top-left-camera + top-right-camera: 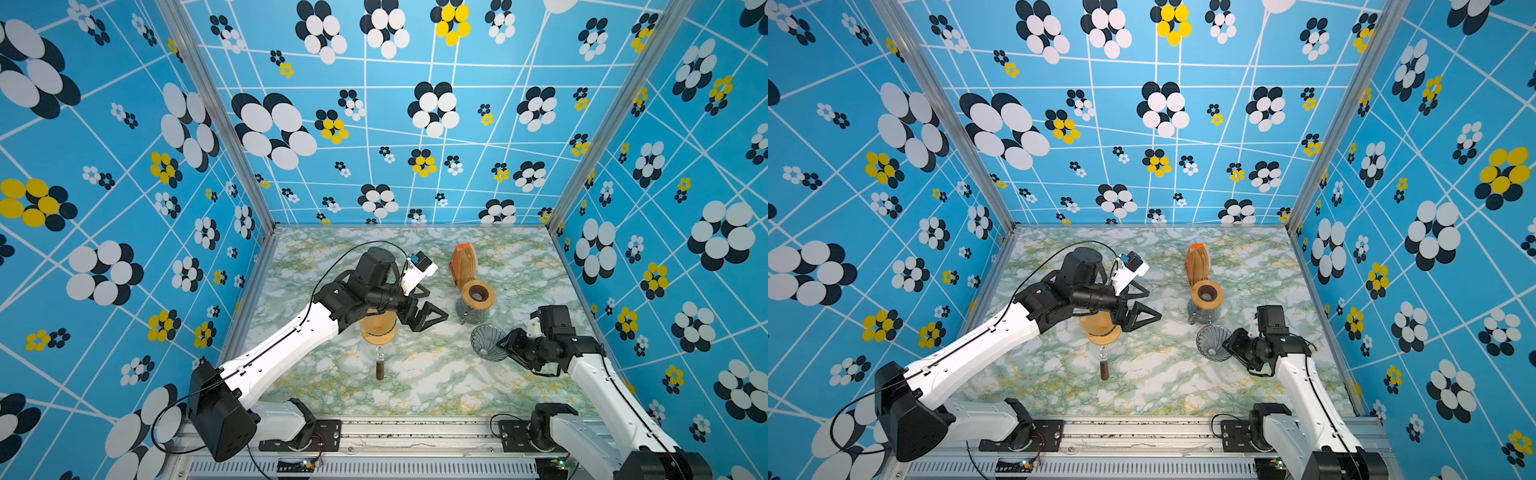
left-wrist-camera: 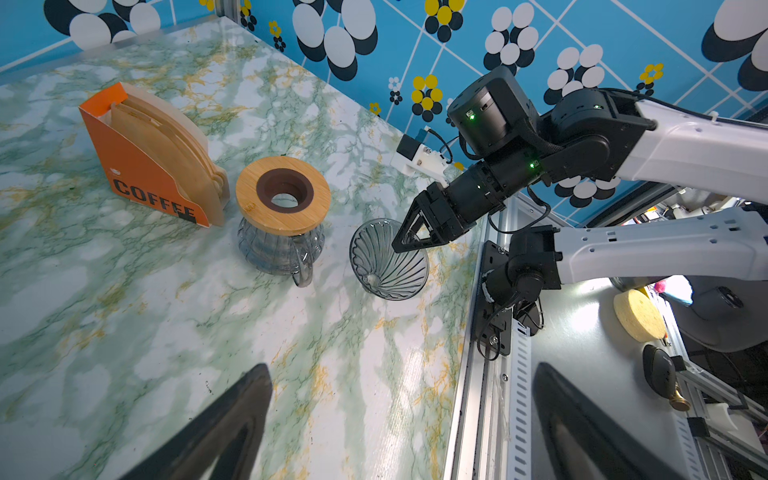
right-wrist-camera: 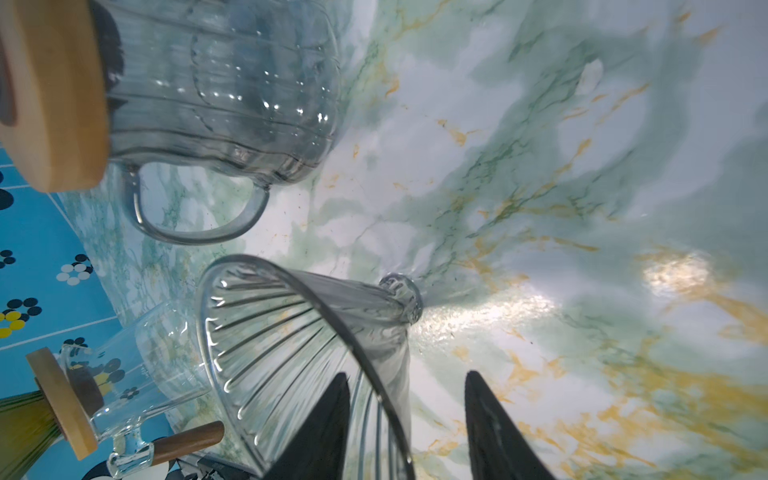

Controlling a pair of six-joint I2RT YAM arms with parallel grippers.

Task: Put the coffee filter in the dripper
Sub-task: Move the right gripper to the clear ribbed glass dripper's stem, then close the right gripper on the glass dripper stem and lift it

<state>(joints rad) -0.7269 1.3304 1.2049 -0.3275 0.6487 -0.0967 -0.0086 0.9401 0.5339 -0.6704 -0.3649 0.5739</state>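
Dripper (image 1: 487,341) lay on its side nearest me, my right gripper (image 3: 405,373) half-spread astride its rim, not clamped. Beyond, my left gripper (image 1: 437,303) hung wide, empty. Farthest back, coffee filters (image 2: 166,141) sat unpicked in their box (image 2: 124,166).

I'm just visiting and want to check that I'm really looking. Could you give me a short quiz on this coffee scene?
1. True or false: the glass dripper stands upright on the carafe.
2. Where are the paper filters? A: in the orange box. B: inside the dripper. C: held in a gripper.
3. Which arm's gripper has one finger inside the dripper's rim and one outside it?

Key
1. False: it lies on its side on the table, beside the carafe.
2. A.
3. The right gripper.
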